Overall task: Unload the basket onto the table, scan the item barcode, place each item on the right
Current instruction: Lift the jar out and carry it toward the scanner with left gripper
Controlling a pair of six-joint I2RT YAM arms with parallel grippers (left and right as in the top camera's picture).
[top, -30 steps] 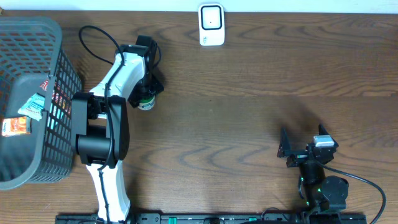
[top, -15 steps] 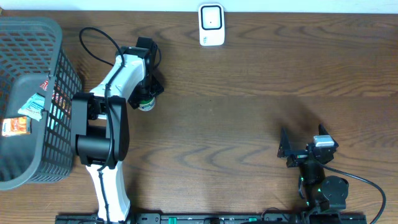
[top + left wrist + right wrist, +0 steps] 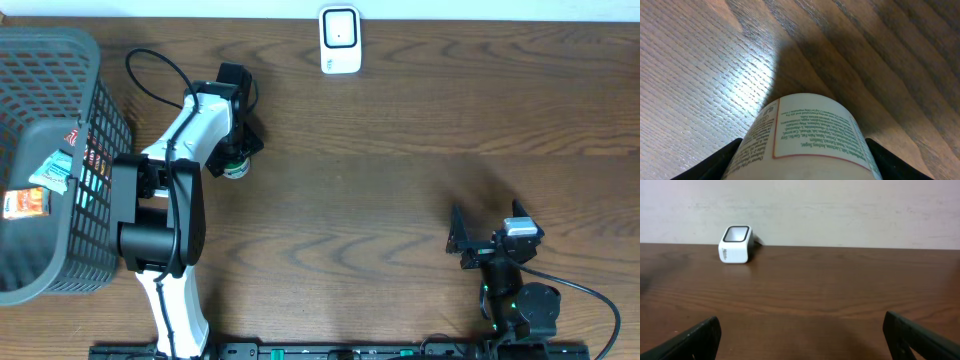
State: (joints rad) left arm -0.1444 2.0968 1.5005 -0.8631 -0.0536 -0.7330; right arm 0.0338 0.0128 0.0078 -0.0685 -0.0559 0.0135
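White-labelled bottle (image 3: 810, 132) sits clamped in my left gripper (image 3: 236, 158), well left of the scanner (image 3: 340, 40). My right gripper (image 3: 802, 335) gapes empty, facing the scanner from far off.

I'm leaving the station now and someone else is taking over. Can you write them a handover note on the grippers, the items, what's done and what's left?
Left gripper: shut on the bottle, just right of the basket.
Right gripper: open, empty, at the near right of the table.
Scanner: at the far edge, well apart from the bottle.
Done: bottle picked up.
Left: present its barcode to the scanner. No barcode shows in these views, only label text.
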